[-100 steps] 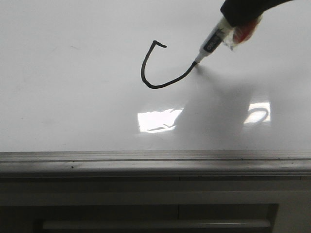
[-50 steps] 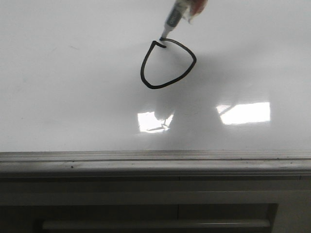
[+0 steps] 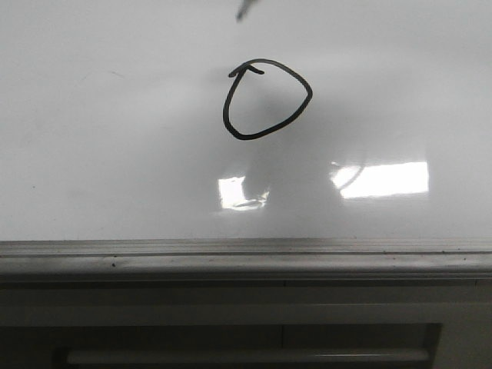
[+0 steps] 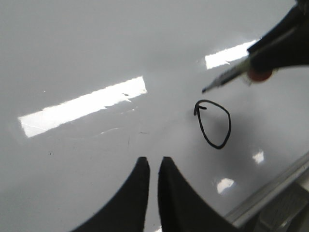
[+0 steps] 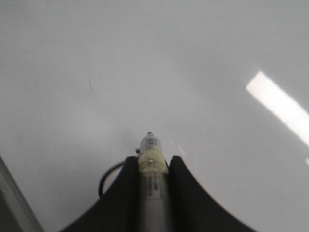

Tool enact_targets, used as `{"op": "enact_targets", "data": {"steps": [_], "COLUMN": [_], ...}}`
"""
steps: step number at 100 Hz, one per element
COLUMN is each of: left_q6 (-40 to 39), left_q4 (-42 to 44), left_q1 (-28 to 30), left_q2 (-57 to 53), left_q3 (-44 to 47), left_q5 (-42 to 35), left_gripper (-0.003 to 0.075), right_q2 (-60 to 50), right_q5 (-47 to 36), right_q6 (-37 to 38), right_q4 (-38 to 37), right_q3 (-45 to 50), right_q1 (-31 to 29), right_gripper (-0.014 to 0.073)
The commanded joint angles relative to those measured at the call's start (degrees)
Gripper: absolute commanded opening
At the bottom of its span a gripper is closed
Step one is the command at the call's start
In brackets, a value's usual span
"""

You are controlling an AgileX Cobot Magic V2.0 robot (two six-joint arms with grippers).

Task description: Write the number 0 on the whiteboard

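The number 0 [image 3: 226, 111] is a closed black loop on the whiteboard [image 3: 115, 154], with a small tick at its upper left. It also shows in the left wrist view [image 4: 230, 126]. My right gripper [image 5: 153, 160] is shut on a marker [image 5: 151, 145]. The marker tip [image 3: 244, 11] is blurred at the top edge of the front view, off the board above the loop. In the left wrist view the marker [image 4: 227, 77] hangs just above the loop, held by the right gripper [image 4: 260, 55]. My left gripper [image 4: 153, 162] is shut and empty over bare board beside the loop.
The whiteboard's grey metal frame [image 3: 231, 254] runs along the near edge, with a grey cabinet front [image 3: 246, 338] below it. Bright light patches [image 3: 384, 178] reflect on the board below the loop. The frame also shows in the left wrist view [image 4: 270, 193].
The marker drew the right side and top of the loop, closing it at the upper left. It then lifted off the board and moved up, nearly out of the front view.
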Motion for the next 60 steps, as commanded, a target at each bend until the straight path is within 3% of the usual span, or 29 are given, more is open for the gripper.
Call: {"op": "enact_targets", "data": {"steps": [1, 10, 16, 37, 49, 60], "left_q6": [4.56, 8.99, 13.94, 34.37, 35.17, 35.17], "left_q4": [-0.66, -1.3, -3.2, -20.4, -21.37, -21.37], "left_q1": [-0.14, -0.14, -0.26, -1.95, -2.35, -2.35], "left_q2": [1.01, 3.39, 5.78, 17.45, 22.64, 25.47], "left_q3": [-5.59, -10.47, -14.58, -25.77, -30.07, -31.98], "left_q5": [2.29, 8.8, 12.91, 28.97, 33.07, 35.1], "left_gripper": [0.0264, 0.0522, 0.0579, 0.0411, 0.0331, 0.0315], "right_q2": [-5.52, -7.11, -7.22, -3.8, -2.97, -2.97], "right_q5": [-4.23, -3.85, -3.97, -6.76, -7.22, -7.92], "right_q6": [-0.18, -0.18, -1.01, -3.61, -3.61, -3.73], "right_q4": [-0.96, 0.84, 1.94, 2.02, 2.02, 2.02], "right_q3": [-2.71, -2.49, -2.49, -2.49, -2.49, -2.49], "right_q1": [2.59, 5.71, 8.47, 17.09, 21.15, 24.52], "right_gripper": [-0.0047, -0.0047, -0.0047, -0.0049, -0.0049, -0.005]}}
